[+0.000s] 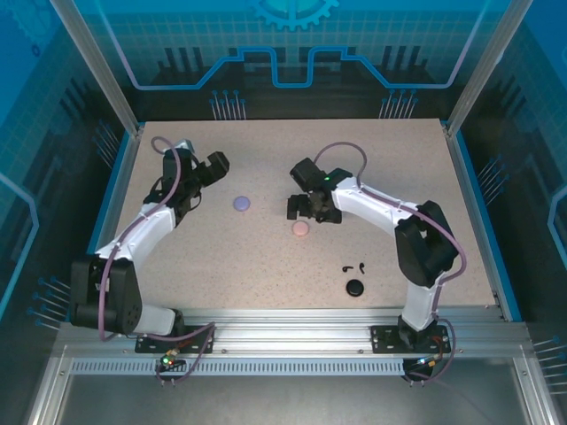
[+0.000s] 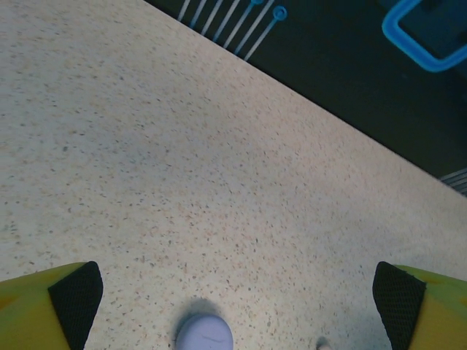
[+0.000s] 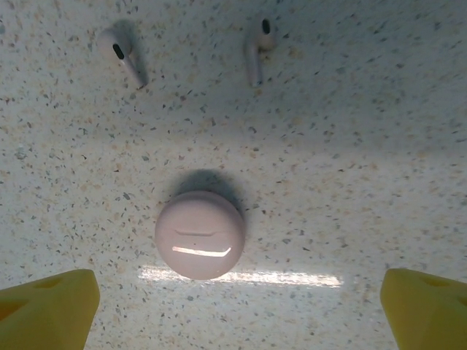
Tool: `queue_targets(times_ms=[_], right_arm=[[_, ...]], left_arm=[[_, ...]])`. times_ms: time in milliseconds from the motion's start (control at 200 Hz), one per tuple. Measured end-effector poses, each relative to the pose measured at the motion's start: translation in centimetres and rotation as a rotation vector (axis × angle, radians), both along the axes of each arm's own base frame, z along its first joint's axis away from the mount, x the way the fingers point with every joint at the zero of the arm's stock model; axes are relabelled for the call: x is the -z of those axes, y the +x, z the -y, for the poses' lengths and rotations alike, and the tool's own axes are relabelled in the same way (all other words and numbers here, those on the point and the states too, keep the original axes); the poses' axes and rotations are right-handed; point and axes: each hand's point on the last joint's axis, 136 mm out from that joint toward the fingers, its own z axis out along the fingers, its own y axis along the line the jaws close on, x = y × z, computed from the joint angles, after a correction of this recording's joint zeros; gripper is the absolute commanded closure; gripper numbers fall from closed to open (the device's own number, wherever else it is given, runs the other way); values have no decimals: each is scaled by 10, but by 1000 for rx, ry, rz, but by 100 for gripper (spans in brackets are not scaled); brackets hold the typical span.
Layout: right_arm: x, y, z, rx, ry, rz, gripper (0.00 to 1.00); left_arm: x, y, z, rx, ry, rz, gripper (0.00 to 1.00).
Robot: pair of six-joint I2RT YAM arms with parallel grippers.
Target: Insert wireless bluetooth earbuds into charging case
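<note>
A closed round pale pink charging case (image 3: 200,235) lies on the speckled table, lid up. Two pale pink earbuds (image 3: 122,55) (image 3: 257,51) rest on the table just beyond it. My right gripper (image 3: 237,313) hovers over this case, open, with nothing between its yellow fingers (image 3: 51,310). From above, the pink case (image 1: 300,228) sits right beside the right gripper (image 1: 308,212). A closed purple case (image 2: 204,334) lies between the open jaws of my left gripper (image 2: 237,306), well below them. From above, the left gripper (image 1: 213,168) is left of the purple case (image 1: 242,203).
A black case (image 1: 355,287) and two black earbuds (image 1: 344,267) (image 1: 362,264) lie near the front right. Blue-edged table sides and a metal frame bound the workspace. A small pale object (image 2: 323,344) shows at the bottom edge of the left wrist view.
</note>
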Motion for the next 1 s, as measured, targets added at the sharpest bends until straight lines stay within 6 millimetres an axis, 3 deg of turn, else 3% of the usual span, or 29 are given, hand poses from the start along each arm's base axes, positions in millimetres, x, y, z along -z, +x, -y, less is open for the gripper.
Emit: queue_targets(times_ms=[315, 600, 810, 925, 1000], right_arm=[[25, -1, -15, 44, -18, -88, 12], [44, -6, -23, 54, -54, -137, 15], [38, -21, -18, 45, -64, -123, 11], [20, -45, 3, 50, -60, -103, 9], [5, -62, 19, 57, -46, -81, 8]], left_arm=[[-4, 0, -2, 2, -17, 26, 1], [-16, 0, -6, -16, -43, 47, 1], [-26, 0, 8, 41, -89, 37, 1], [-19, -4, 21, 54, -84, 7, 1], [-14, -11, 40, 70, -75, -19, 1]])
